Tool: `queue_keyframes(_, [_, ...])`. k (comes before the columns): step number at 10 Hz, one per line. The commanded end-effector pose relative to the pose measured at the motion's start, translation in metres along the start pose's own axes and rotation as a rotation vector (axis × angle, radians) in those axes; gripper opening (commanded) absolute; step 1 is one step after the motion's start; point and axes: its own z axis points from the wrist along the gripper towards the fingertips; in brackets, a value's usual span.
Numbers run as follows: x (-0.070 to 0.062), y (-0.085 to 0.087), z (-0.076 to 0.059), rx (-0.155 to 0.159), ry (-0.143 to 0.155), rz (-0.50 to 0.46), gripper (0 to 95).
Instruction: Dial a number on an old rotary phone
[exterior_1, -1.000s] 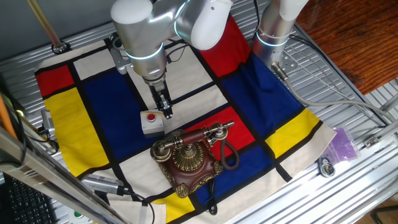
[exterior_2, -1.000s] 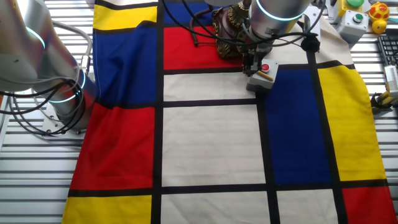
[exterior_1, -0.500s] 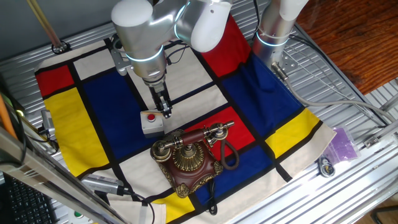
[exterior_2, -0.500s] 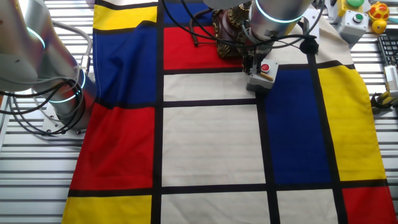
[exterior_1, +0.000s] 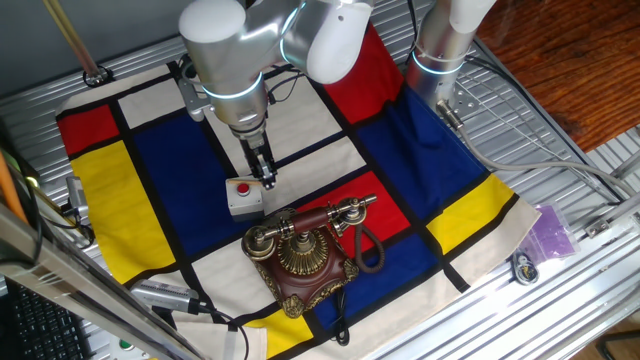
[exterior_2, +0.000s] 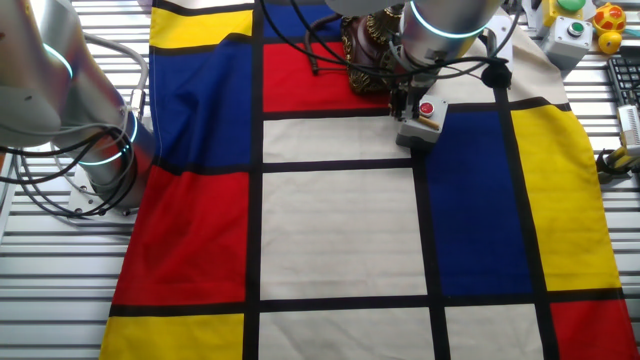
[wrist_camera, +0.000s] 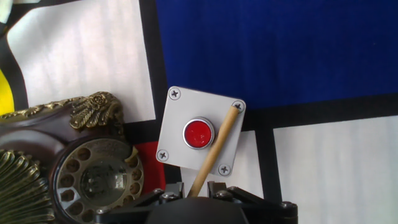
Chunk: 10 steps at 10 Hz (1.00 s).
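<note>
The old rotary phone (exterior_1: 300, 255) stands on the cloth near the front edge, with its dark red-brown base, brass dial (wrist_camera: 99, 177) and handset lying across the cradle. In the other fixed view the old rotary phone (exterior_2: 365, 40) is partly hidden behind the arm. My gripper (exterior_1: 267, 182) hangs just behind the phone, above a small grey box. It is closing on a thin wooden stick (wrist_camera: 214, 152). In the hand view the gripper (wrist_camera: 194, 186) sits at the bottom edge, and the stick's tip lies over the box's corner, right of the dial.
The grey box with a red button (wrist_camera: 199, 134) sits beside the phone (exterior_1: 243, 196). A colour-block cloth (exterior_1: 160, 160) covers the table. A second robot arm base (exterior_1: 440, 50) stands at the back right. Coloured toys and a button box (exterior_2: 575, 20) lie at one edge.
</note>
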Motion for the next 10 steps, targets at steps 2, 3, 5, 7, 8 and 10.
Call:
queue_keyframes(2, [-0.0002,-0.0005,0.0006,0.003,-0.004,-0.009,19.0])
queue_keyframes(3, [-0.0002,-0.0007,0.0008,0.006,-0.004,-0.019,19.0])
queue_keyframes(5, [-0.0004,-0.0009,0.0013,0.013,-0.004,-0.035,19.0])
queue_keyframes(7, [-0.0005,-0.0012,0.002,0.019,-0.005,-0.059,19.0])
queue_keyframes(8, [-0.0006,-0.0014,0.0022,0.021,-0.007,-0.062,19.0])
queue_keyframes(10, [-0.0008,-0.0018,0.0029,0.027,-0.007,-0.072,19.0])
